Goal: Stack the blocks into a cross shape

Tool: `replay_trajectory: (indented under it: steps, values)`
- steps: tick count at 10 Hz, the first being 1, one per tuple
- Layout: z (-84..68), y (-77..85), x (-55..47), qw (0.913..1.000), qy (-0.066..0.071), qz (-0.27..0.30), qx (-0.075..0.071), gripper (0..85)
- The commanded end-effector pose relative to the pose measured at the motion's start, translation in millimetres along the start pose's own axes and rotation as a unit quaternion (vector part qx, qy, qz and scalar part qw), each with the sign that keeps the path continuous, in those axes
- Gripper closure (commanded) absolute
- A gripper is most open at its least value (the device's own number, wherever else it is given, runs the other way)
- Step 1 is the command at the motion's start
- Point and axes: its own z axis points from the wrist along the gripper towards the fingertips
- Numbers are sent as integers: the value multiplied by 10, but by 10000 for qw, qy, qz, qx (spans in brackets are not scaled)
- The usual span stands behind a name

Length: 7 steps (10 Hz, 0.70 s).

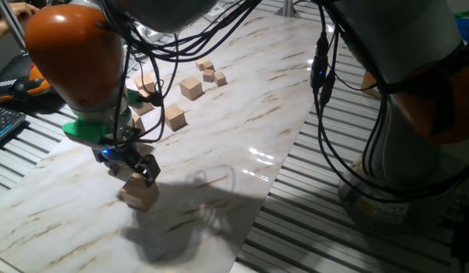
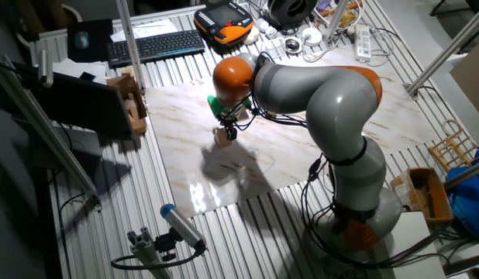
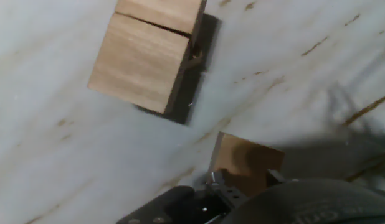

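Note:
My gripper (image 1: 134, 173) is open above one large tan wooden block (image 1: 140, 194), low over the near part of the marble board; I cannot tell whether the block touches the board. The hand view shows this block (image 3: 248, 160) at the fingertips (image 3: 214, 183). Two more large blocks (image 3: 142, 62) lie side by side against each other in front of it. In the one fixed view further large blocks (image 1: 175, 117) sit behind the gripper, (image 1: 191, 89), partly hidden by the arm. In the other fixed view the gripper (image 2: 226, 129) is over the same block (image 2: 222, 138).
Small wooden cubes (image 1: 210, 73) lie at the far end of the marble board (image 1: 242, 114). The board's right edge drops to a ribbed metal table (image 1: 310, 197). A keyboard (image 2: 154, 45) and a wooden rack (image 2: 131, 97) stand beyond the board.

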Motion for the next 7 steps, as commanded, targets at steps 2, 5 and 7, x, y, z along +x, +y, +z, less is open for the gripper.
replay_trajectory:
  steps: [2,5,7]
  values:
    - [-27,-43,0,9998,-102,137,47,0]
    - [2,-119,4,9997,-141,213,48,0]
    - [111,-121,3,9997,-112,205,-7,0]
